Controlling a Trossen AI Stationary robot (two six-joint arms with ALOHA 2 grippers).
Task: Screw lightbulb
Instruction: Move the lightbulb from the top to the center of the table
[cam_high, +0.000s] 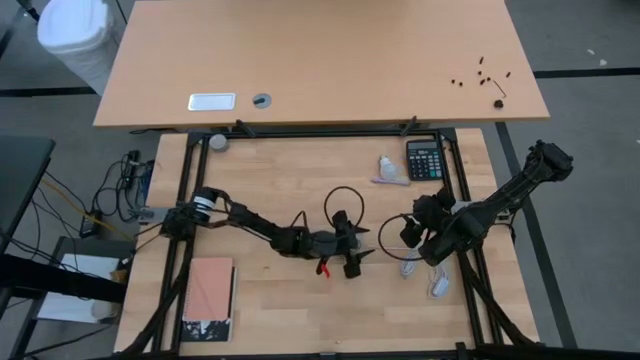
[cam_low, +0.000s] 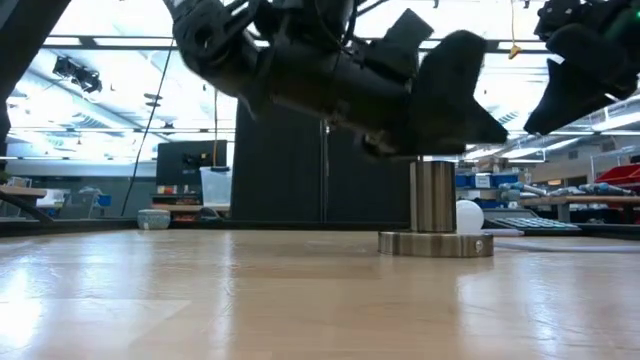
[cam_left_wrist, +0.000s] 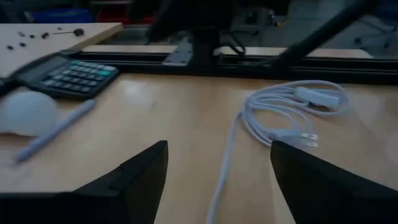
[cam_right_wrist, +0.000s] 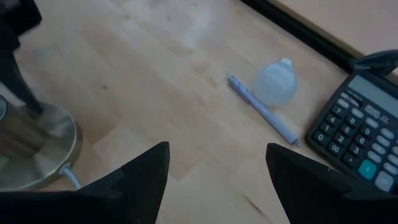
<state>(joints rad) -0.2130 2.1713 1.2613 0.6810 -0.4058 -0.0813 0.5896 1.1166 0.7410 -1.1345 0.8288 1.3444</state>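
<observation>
The white lightbulb (cam_high: 387, 167) lies on its side on the table's far right part, next to a pen (cam_high: 391, 181); it also shows in the right wrist view (cam_right_wrist: 277, 81) and the left wrist view (cam_left_wrist: 25, 112). The brass socket (cam_low: 435, 240) stands upright on its round base, which also shows in the right wrist view (cam_right_wrist: 37, 149); its white cord (cam_left_wrist: 280, 115) lies coiled on the table. My left gripper (cam_high: 357, 246) is open, right above the socket. My right gripper (cam_high: 408, 232) is open and empty above the table, short of the bulb. My left gripper stands over the socket's top (cam_low: 434, 165) in the low view, but I cannot tell whether it touches it. Nothing shows between its fingers in the left wrist view.
A calculator (cam_high: 425, 158) lies beside the bulb at the far right. A pink notebook (cam_high: 210, 298) lies at the near left. The cord's switch (cam_high: 440, 285) lies near the right arm. Dark frame rails (cam_high: 320, 131) border the table; a larger desk (cam_high: 320, 60) stands behind.
</observation>
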